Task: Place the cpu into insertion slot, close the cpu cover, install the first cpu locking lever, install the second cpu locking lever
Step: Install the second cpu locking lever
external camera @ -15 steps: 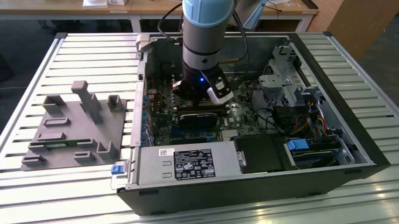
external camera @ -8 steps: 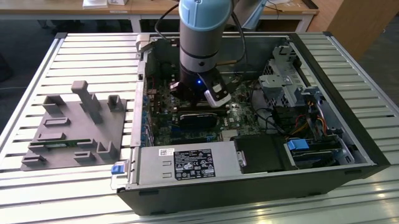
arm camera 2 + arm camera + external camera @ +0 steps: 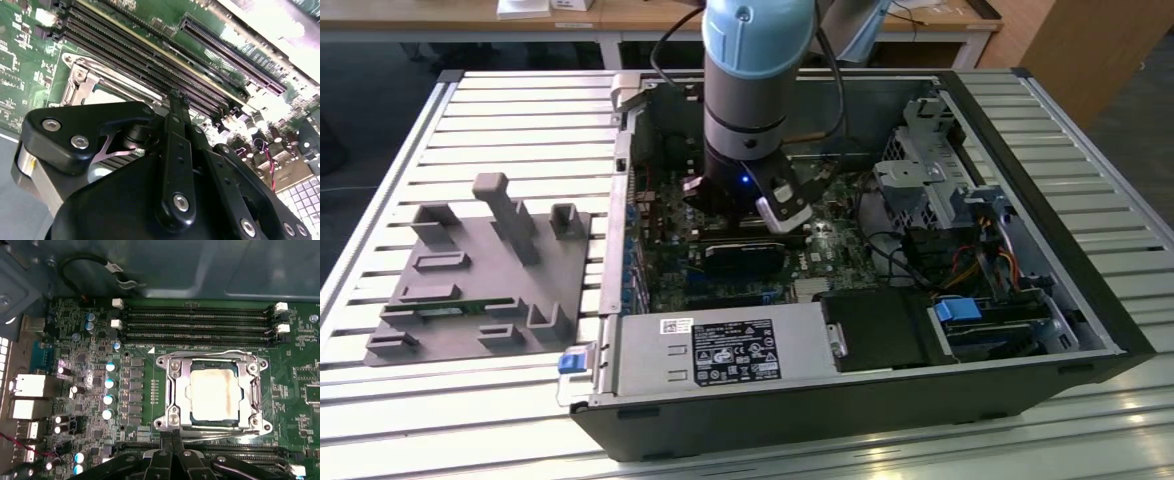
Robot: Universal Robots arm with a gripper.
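Observation:
The cpu [image 3: 212, 392], a pale silver-grey square, lies in the insertion slot [image 3: 172, 371] on the green board. The cpu cover [image 3: 248, 385], a silvery frame, lies flat over it, so the chip shows through the cutout. Thin wire levers run along the far edge [image 3: 210, 354] and the near edge [image 3: 215, 428] of the socket. My gripper [image 3: 171, 436] is shut, its black fingertips pressed together at the socket's near edge by one corner, at the near lever. In the second wrist view the fingertip [image 3: 176, 100] stands beside the socket [image 3: 80, 82].
Long black memory slots [image 3: 200, 322] run beyond the socket, and more lie on its near side. Capacitors [image 3: 109, 385] and rear ports [image 3: 27, 390] flank it. The arm [image 3: 747, 90] reaches down into the open computer case [image 3: 1067, 300]. A grey fixture [image 3: 480, 270] sits on the slatted table.

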